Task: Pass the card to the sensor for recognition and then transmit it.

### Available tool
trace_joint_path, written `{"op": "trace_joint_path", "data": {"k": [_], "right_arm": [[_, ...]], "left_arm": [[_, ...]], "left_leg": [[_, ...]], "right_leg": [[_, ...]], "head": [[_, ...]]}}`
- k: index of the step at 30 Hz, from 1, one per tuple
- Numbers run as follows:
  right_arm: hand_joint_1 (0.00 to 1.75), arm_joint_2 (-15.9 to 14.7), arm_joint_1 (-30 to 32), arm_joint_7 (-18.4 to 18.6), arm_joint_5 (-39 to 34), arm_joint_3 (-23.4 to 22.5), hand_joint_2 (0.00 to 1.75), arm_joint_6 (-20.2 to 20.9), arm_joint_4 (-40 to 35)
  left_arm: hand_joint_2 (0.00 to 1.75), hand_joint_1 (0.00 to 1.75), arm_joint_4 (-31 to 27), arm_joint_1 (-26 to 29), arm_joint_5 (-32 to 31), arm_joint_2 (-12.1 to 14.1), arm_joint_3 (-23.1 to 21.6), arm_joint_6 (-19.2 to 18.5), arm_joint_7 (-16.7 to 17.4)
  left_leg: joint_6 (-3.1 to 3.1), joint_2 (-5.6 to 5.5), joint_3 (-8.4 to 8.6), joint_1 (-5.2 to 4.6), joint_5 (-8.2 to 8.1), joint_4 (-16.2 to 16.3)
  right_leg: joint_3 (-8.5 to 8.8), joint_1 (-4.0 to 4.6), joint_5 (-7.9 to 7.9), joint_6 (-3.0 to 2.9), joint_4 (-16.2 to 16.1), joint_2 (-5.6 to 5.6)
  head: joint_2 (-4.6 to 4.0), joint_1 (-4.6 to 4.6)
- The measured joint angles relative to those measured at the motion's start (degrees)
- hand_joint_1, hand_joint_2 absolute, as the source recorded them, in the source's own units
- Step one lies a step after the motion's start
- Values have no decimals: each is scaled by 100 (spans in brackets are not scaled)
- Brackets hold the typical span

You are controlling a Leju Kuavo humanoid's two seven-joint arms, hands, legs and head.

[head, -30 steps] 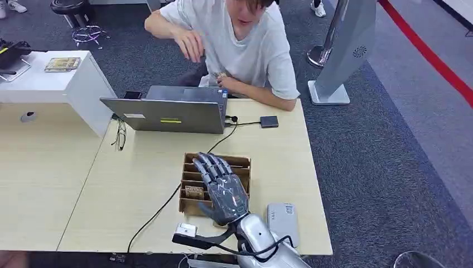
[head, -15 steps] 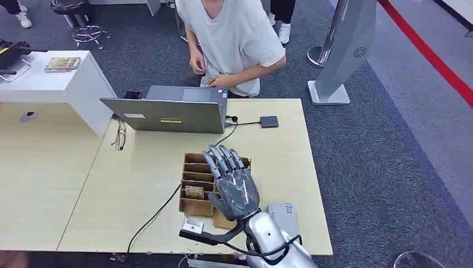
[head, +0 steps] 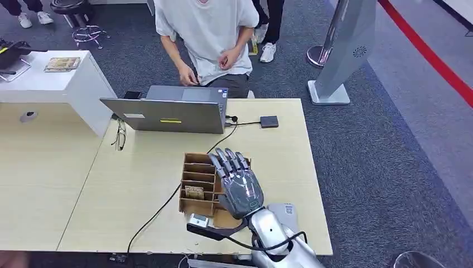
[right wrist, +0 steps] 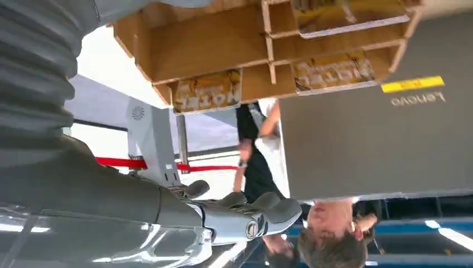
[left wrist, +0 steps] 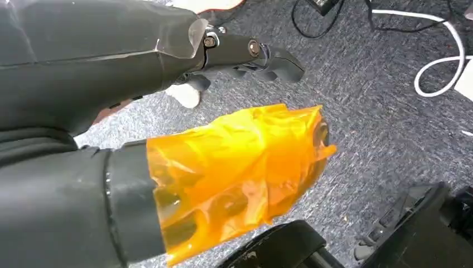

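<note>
On the pale wooden table [head: 83,184] standing on grey carpet [head: 385,156], the right hand [head: 239,187] hovers empty with fingers spread over the cardboard rack [head: 195,181] holding a card [head: 194,192], near a laptop [head: 167,114]; the left hand is open.

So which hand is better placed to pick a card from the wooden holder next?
Right. The right hand hovers open over the card holder on the table; the left hand hangs down over the carpet.
</note>
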Motion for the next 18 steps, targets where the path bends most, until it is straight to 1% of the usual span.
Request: {"op": "trace_joint_path", "data": {"k": [8,18], "right_arm": [[0,0,-75,46,7,-11,175,151,111],[0,0,-191,96,13,-13,175,256,122]], "left_arm": [[0,0,-7,-4,0,5,-44,-59,85],[0,0,-9,-8,0,7,-83,-61,92]], "left_leg": [[0,0,0,0,0,0],[0,0,0,0,0,0]], "right_leg": [[0,0,0,0,0,0],[0,0,0,0,0,0]], "head": [[0,0],[0,-2]]}}
